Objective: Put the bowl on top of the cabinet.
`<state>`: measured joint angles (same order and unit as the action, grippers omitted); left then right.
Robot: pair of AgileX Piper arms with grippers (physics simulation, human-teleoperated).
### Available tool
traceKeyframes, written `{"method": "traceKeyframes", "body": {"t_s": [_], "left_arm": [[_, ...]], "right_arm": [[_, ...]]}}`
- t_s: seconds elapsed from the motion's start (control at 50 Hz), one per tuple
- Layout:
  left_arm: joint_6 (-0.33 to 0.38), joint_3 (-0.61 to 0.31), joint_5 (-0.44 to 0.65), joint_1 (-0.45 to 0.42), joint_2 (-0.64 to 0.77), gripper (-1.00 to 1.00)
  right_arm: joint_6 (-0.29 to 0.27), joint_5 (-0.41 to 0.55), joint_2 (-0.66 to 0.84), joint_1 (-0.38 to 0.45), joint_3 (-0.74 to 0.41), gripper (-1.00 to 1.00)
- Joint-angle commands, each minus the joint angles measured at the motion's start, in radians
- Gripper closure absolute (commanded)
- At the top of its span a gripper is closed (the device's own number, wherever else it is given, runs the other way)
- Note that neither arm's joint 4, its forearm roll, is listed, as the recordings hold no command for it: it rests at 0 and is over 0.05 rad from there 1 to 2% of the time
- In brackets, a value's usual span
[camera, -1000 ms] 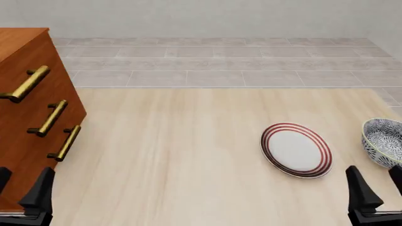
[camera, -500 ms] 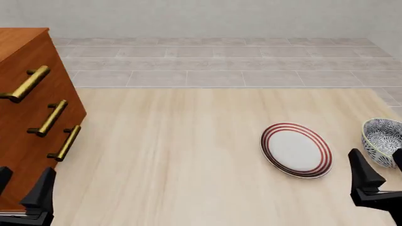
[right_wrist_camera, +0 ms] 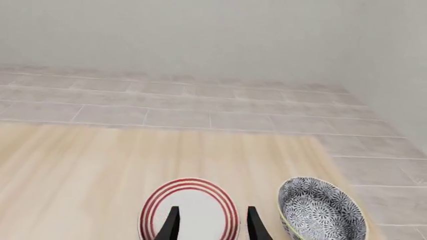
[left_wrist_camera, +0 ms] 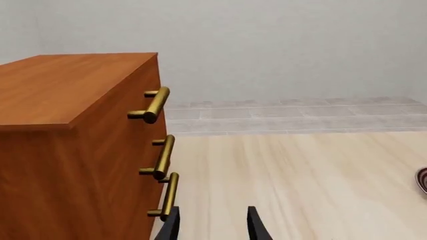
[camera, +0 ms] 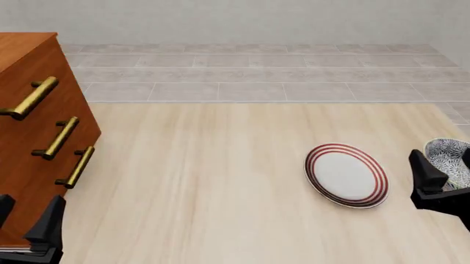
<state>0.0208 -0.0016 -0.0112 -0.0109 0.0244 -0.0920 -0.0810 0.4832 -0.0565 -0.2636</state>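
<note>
Right gripper (camera: 448, 179) of mine has climbed from the bottom right corner of the front view to the right edge beside the bowl (camera: 449, 165), and it now overlaps the bowl's near side there. Its jaws stand apart with nothing between them; in the right wrist view the two fingertips (right_wrist_camera: 168, 227) frame the red-ringed plate (right_wrist_camera: 189, 210), not the bowl (right_wrist_camera: 322, 210), which sits just beside the plate and apart from it. So I am closing on the right area, but my aim is off toward the plate, and I judge I must shift sideways before I can take the bowl's rim.

My left gripper (camera: 26, 228) sits unmoved at the lower left of the front view, jaws parted and empty, close against the foot of the cabinet (camera: 33, 132). The cabinet fills the left side of the left wrist view (left_wrist_camera: 80, 135), with its flat top bare and its three brass handles (left_wrist_camera: 155, 104) facing the table (camera: 220, 181). Nothing of the task is done yet: the bowl is at the far right of the table, well apart from the cabinet.

The front view cuts off the bowl's right side and my finger covers part of it. That view also crops the cabinet's top, and the left wrist view shows only a sliver of the plate.
</note>
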Motion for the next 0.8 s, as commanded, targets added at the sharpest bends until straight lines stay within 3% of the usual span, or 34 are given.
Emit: {"method": "traceKeyframes", "body": {"t_s": [0.02, 0.32, 0.42, 0.8], "left_arm": [[-0.002, 0.0, -0.001, -0.003, 0.002, -1.0], [-0.005, 0.0, -0.009, -0.015, 0.012, -1.0], [-0.005, -0.001, -0.004, -0.016, 0.007, -1.0], [-0.022, -0.001, 0.006, -0.026, -0.001, -1.0]], "right_arm": [[-0.061, -0.003, 0.118, -0.024, -0.066, -1.0], [-0.019, 0.075, 0.175, -0.062, -0.173, -1.0], [-0.043, 0.091, 0.19, -0.091, -0.2, -1.0], [-0.042, 0.115, 0.242, -0.155, -0.28, -1.0]]}}
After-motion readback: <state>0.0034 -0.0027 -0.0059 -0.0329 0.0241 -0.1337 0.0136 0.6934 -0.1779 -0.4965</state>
